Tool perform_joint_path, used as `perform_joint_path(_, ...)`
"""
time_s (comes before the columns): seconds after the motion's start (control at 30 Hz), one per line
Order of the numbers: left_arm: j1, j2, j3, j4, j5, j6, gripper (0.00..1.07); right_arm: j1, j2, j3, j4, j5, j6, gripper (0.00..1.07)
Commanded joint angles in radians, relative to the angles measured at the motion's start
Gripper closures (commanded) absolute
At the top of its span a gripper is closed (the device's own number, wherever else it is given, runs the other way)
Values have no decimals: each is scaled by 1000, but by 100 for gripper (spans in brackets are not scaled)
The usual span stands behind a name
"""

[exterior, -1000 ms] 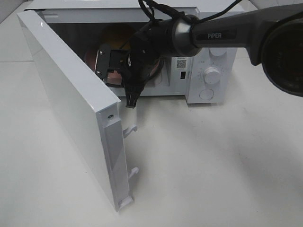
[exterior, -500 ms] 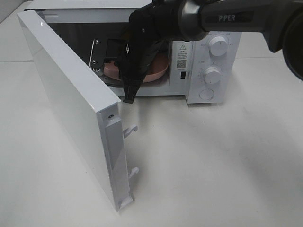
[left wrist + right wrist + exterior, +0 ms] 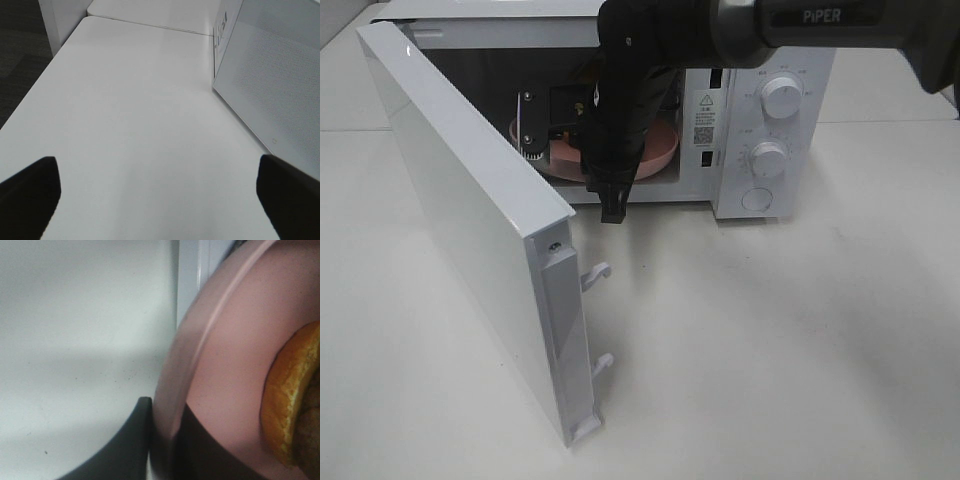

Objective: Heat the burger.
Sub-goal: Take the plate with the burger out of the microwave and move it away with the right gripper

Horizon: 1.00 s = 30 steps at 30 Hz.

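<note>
Right arm (image 3: 650, 60) reaching down, jaws open, left jaws spread wide

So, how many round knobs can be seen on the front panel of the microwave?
2. The upper knob is near the top of the control panel; the lower knob sits directly below it. The arm hides the panel's top, so another could be hidden.

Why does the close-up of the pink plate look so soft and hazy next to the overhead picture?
In the right wrist view the lens sits almost against the pink plate, so rim, burger and fingers blur. In the exterior high view the microwave is sharp, with soft shadows.
</note>
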<state>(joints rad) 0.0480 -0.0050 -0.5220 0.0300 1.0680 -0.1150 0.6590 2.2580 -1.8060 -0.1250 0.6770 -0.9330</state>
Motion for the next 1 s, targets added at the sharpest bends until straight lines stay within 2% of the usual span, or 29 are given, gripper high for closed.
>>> perform_joint_path(0.03, 0, -4, -2, 0, -2, 0, 6, -4, -52, 49, -2, -10, -39, 107)
perform_joint_path(0.17, 0, -4, -2, 0, -2, 0, 6, -5, -84, 98, -1, -40, -92, 107)
perform_joint_path(0.47, 0, -4, -2, 0, -2, 0, 6, -29, -172, 203, 113, -95, -351, 107)
perform_joint_path(0.83, 0, -4, -2, 0, -2, 0, 6, -31, -276, 324, 131, -200, -405, 107)
perform_joint_path(1.0, 0, -4, -2, 0, -2, 0, 6, -31, -338, 432, 150, -237, -446, 107)
